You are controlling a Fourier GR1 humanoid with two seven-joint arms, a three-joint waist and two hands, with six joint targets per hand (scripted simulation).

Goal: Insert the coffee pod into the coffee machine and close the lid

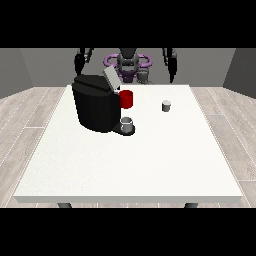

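White table (130,170): near half bare, front edge closest to the camera.

Coffee machine (96,104): black, stands on the table's left-of-centre part as seen in the front view. A grey cup (127,125) sits on its drip base at the machine's right side, the nearest item on the table. Lid (111,79) is raised, tilted up and back above the machine's top right corner. A red part (126,99) shows just below the lid, at the machine's right face; cannot tell whether it belongs to the machine or stands behind it.

Coffee pod (166,105): small, grey, upright on the table, well apart from the machine to its right, roughly level with the red part. Nothing touches it.

Robot (128,62): behind the far table edge. Both arms hang at its sides. Hand at the view's left (79,63) and hand at the view's right (172,64) are both dark, clear of the table and holding nothing; cannot tell whether the fingers of either lie apart or together.
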